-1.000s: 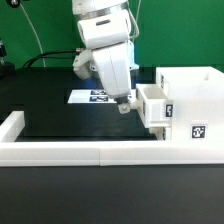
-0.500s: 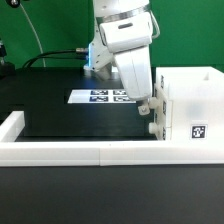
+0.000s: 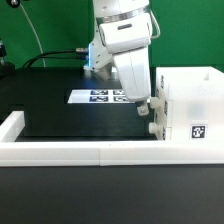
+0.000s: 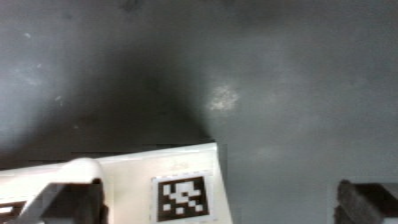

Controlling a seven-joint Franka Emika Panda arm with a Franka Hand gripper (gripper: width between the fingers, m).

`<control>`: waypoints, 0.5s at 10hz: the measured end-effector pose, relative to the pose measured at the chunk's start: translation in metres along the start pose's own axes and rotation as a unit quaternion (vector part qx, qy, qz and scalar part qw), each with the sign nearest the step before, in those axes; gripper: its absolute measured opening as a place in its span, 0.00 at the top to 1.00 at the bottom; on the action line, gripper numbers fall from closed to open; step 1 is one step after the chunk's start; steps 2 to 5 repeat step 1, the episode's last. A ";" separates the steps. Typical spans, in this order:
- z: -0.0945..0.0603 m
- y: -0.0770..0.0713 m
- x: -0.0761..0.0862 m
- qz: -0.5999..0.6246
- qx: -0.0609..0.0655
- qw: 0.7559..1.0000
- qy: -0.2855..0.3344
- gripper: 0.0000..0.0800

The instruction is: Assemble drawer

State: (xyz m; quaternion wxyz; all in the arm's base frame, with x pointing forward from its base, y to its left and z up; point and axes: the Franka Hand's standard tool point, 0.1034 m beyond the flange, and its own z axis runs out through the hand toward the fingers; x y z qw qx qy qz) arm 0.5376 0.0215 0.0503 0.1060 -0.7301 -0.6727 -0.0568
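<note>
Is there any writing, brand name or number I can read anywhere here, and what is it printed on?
No readable words, brand names or numbers show in either view.
Box housing: several black-and-white square tags, patterns, not letters.
Marker board: several such tags, too small to make out.
Wrist view: two tags on a white drawer part, also only patterns.
Gripper: no visible label.

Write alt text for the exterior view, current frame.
A white robot arm's gripper presses against the front of a white drawer housing at the exterior view's right, where a tray sits nearly fully in. Behind it a marker board lies on the black table, edged in front by a low white wall.
</note>
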 end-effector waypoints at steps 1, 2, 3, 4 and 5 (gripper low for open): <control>0.000 0.000 0.000 0.000 0.000 1.000 0.000 0.19; 0.000 0.000 0.000 0.000 0.000 1.000 0.000 0.19; 0.000 0.000 0.000 0.000 0.000 1.000 0.000 0.19; 0.000 0.000 0.000 0.000 0.000 1.000 0.000 0.19; 0.000 0.000 0.000 0.000 0.000 1.000 0.000 0.19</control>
